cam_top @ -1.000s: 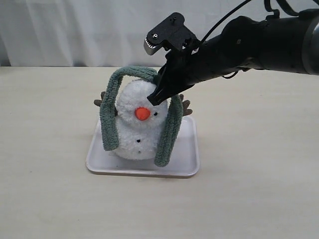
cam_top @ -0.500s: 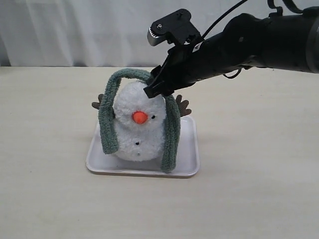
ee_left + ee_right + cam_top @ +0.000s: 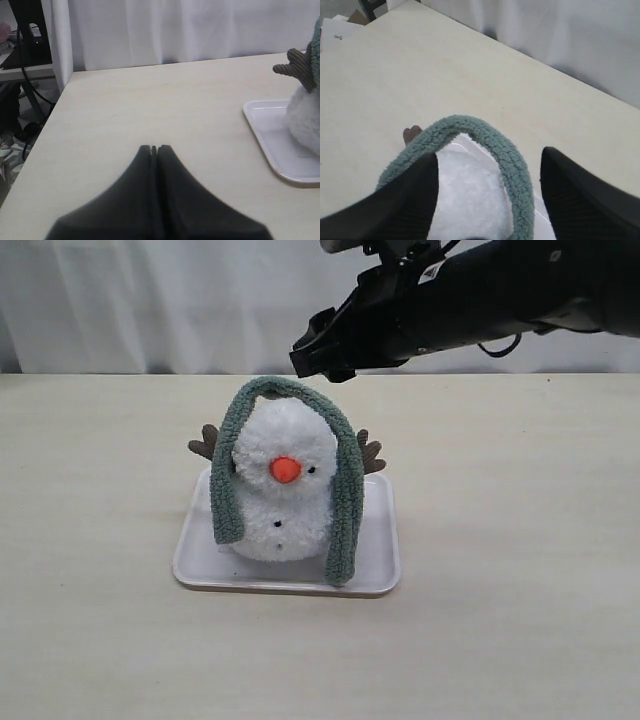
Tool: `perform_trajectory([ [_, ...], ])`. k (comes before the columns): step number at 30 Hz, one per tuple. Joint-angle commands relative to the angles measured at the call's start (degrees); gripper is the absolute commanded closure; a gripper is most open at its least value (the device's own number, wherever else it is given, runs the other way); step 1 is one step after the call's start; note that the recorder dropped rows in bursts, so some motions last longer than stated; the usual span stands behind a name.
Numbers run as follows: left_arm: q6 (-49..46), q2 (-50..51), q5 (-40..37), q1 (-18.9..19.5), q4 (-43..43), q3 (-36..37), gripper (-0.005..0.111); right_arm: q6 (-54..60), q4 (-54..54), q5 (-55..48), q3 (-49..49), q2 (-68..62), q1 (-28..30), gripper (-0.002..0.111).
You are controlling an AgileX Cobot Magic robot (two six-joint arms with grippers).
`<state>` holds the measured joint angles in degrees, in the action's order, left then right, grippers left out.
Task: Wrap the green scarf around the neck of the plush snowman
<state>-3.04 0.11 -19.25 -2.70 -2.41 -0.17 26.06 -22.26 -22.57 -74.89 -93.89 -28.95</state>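
Observation:
The white plush snowman point(image 3: 278, 502) stands upright on a white tray point(image 3: 382, 570). The green scarf point(image 3: 347, 490) lies draped over the top of its head. Both scarf ends hang down its sides to the tray, the right end lower. The front of its neck point(image 3: 280, 496) is bare. My right gripper point(image 3: 322, 358) hovers open just above the head, touching nothing. In the right wrist view the scarf point(image 3: 455, 126) arches over the head point(image 3: 465, 190) between the spread jaws of the right gripper point(image 3: 490, 154). My left gripper point(image 3: 154, 148) is shut and empty, over bare table left of the tray point(image 3: 270, 145).
Brown twig arms point(image 3: 207, 443) stick out on both sides of the snowman. A white curtain point(image 3: 150, 300) hangs behind the table. The table's left edge point(image 3: 55, 107) shows in the left wrist view, with clutter beyond it.
My right gripper opened, let go of the scarf and rose above the snowman's head. The scarf settled lower over the head.

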Motion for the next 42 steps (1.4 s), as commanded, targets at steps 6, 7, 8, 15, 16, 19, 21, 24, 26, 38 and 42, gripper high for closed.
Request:
perform_trajectory([
  [6, 0.1, -0.1, 0.7, -0.4, 0.1, 0.2, 0.107, -0.4, -3.8, -14.8, -6.0, 0.6, -2.5, 0.060],
  [7, 0.1, -0.1, 0.7, -0.4, 0.1, 0.2, 0.107, -0.4, -3.8, -14.8, -6.0, 0.6, -4.6, 0.061],
  [8, 0.1, -0.1, 0.7, -0.4, 0.1, 0.2, 0.107, -0.4, -3.8, -14.8, -6.0, 0.6, -5.8, 0.061],
  [15, 0.1, -0.1, 0.7, -0.4, 0.1, 0.2, 0.107, -22.3, 22.7, -15.2, -6.0, -3.5, -18.5, 0.061],
  [16, 0.1, -0.1, 0.7, -0.4, 0.1, 0.2, 0.107, -25.5, 25.0, -15.4, -6.0, -4.6, -19.6, 0.061],
  [19, 0.1, -0.1, 0.7, -0.4, 0.1, 0.2, 0.107, -32.9, 25.8, -14.6, -6.2, -10.2, -21.2, 0.061],
  [21, 0.1, -0.1, 0.7, -0.4, 0.1, 0.2, 0.107, -34.1, 27.0, -14.4, -7.3, -13.5, -21.1, 0.061],
  [24, 0.1, -0.1, 0.7, -0.4, 0.1, 0.2, 0.107, -36.5, 28.9, -10.9, -8.4, -16.6, -21.1, 0.061],
  [26, 0.1, -0.1, 0.7, -0.4, 0.1, 0.2, 0.107, -37.9, 29.6, -8.7, -8.4, -17.5, -21.0, 0.061],
  [38, 0.1, -0.1, 0.7, -0.4, 0.1, 0.2, 0.107, -56.8, 46.9, -8.5, -8.4, -18.3, -21.0, 0.061],
  [42, 0.1, -0.1, 0.7, -0.4, 0.1, 0.2, 0.107, -57.1, 46.8, -7.4, -8.4, -19.4, -21.1, 0.061],
])
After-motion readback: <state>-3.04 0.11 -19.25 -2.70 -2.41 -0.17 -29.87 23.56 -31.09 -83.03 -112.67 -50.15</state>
